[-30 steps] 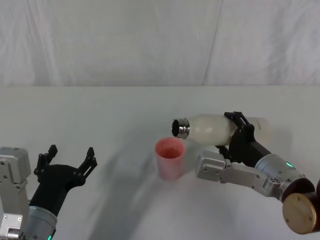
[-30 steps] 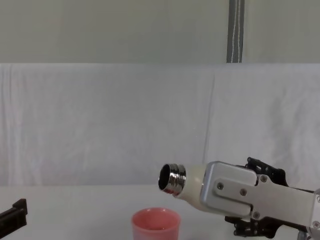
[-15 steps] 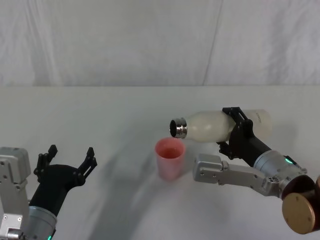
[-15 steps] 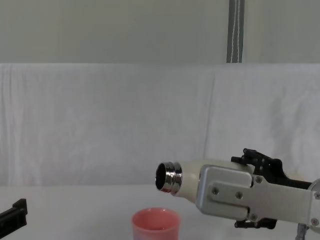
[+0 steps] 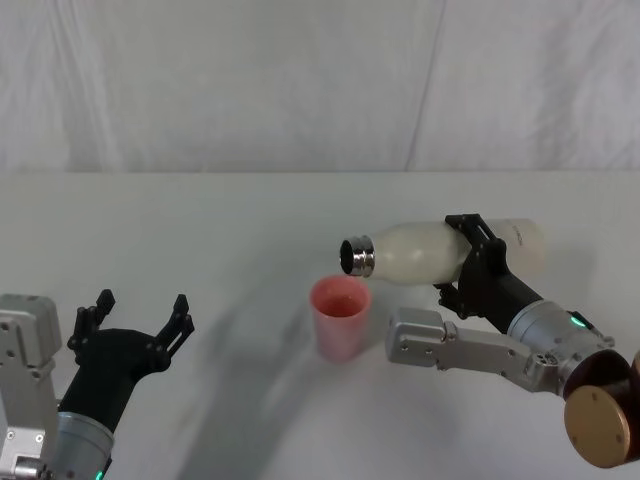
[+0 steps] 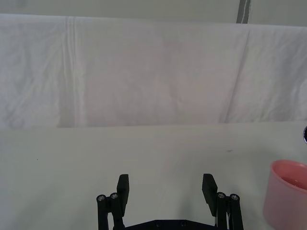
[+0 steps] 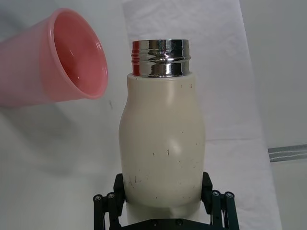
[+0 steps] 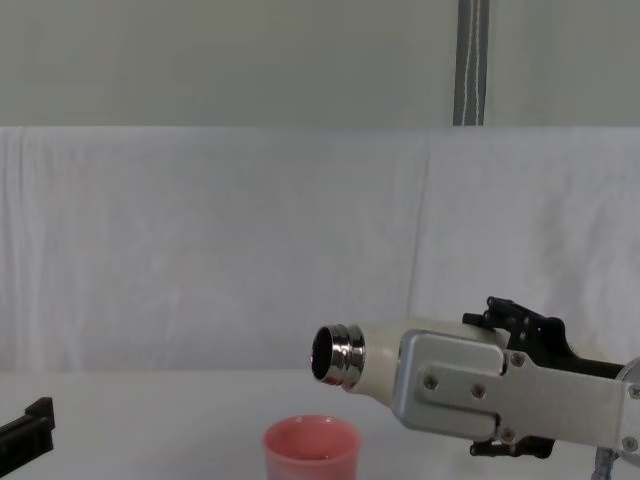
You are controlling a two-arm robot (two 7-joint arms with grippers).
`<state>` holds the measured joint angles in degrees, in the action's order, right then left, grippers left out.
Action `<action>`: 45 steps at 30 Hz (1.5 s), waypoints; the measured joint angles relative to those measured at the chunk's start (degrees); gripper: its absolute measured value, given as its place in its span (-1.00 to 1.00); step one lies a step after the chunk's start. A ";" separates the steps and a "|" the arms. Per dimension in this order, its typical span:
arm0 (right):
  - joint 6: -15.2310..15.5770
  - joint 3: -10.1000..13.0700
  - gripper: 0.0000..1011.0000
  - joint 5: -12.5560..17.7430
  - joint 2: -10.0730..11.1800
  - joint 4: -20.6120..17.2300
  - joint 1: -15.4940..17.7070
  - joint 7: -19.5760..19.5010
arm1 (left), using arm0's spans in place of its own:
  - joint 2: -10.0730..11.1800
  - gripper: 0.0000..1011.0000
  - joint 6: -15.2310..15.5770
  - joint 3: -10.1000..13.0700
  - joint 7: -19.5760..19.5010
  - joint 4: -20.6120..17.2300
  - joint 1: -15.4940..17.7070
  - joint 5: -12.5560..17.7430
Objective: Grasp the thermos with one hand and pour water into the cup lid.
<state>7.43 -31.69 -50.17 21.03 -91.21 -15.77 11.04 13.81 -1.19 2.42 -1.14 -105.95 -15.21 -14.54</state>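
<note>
The cream-white thermos (image 5: 420, 252) lies nearly level in the air, its steel neck pointing left over the rim of the pink cup lid (image 5: 339, 317). My right gripper (image 5: 470, 262) is shut on the thermos around its middle. The right wrist view looks along the thermos (image 7: 162, 139) past its open steel neck, with the cup lid (image 7: 53, 55) off to one side of it. From the chest view the thermos (image 8: 362, 358) hangs above the cup lid (image 8: 311, 448). My left gripper (image 5: 135, 323) is parked open at the near left, and the left wrist view has its fingers (image 6: 123, 188) spread over bare table.
A white cloth hangs as a backdrop behind the table. A grey vertical pole (image 8: 472, 62) stands behind the backdrop. The cup lid (image 6: 288, 191) sits at the edge of the left wrist view.
The thermos has risen slightly and levelled out over the last second, its neck shifting a little left above the cup lid. The left arm has not moved.
</note>
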 joint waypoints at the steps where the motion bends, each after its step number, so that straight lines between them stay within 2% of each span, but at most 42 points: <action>1: 0.00 0.00 0.88 0.00 0.00 0.00 0.00 0.00 | 0.00 0.98 0.00 0.00 0.00 0.00 0.00 0.00; 24: -0.12 -0.35 0.88 -0.73 0.25 -0.11 -0.48 0.41 | 0.00 0.98 0.00 0.00 0.00 0.00 0.00 0.00; 45: 0.38 -1.78 0.88 -3.14 0.47 -0.13 -1.77 1.03 | 0.00 0.98 0.00 0.00 0.00 0.00 0.00 0.00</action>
<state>7.81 -33.47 -53.31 21.50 -91.34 -17.53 12.07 13.81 -1.19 2.41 -1.14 -105.95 -15.21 -14.55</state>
